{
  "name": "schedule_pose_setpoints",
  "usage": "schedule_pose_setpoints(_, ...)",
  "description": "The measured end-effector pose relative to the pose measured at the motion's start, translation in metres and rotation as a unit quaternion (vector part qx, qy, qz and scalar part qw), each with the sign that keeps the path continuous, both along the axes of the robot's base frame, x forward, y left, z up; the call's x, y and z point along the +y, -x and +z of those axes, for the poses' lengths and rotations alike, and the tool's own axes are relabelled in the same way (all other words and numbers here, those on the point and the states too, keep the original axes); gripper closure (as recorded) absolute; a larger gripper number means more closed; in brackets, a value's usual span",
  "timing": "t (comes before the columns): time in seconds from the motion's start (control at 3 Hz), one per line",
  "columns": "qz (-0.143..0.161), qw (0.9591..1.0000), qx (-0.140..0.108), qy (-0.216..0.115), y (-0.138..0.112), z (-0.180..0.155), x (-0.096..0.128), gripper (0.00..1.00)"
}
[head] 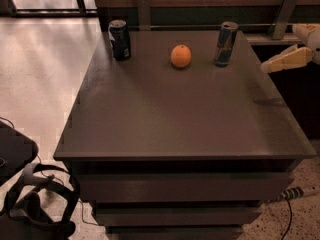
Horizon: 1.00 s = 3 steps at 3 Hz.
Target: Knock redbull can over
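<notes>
The redbull can (226, 43), tall, slim, blue and silver, stands upright at the far right of the dark table (180, 119). My gripper (286, 60), cream-coloured, hovers off the table's right edge, to the right of the can and a little nearer the camera. It points left toward the can, with a clear gap between them. It holds nothing that I can see.
An orange (181, 56) sits left of the redbull can. A shorter dark can (120, 39) stands at the far left corner. A wall rail with brackets (283, 9) runs behind the table. Cables and a headset (37, 204) lie on the floor at left.
</notes>
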<state>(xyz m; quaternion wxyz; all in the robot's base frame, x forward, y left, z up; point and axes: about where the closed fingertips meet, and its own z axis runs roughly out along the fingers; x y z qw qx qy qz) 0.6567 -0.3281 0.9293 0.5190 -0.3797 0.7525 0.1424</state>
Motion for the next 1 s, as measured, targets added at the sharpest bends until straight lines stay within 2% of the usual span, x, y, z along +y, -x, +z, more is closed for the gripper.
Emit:
schedule_pose_setpoints(0.67,0.019,0.9969,0.005,-0.076,-0.041,0.000,0.019,0.00)
schedule_pose_setpoints(1.0,0.025,0.9935,-0.007,-0.111,-0.058,-0.001,0.028,0.00)
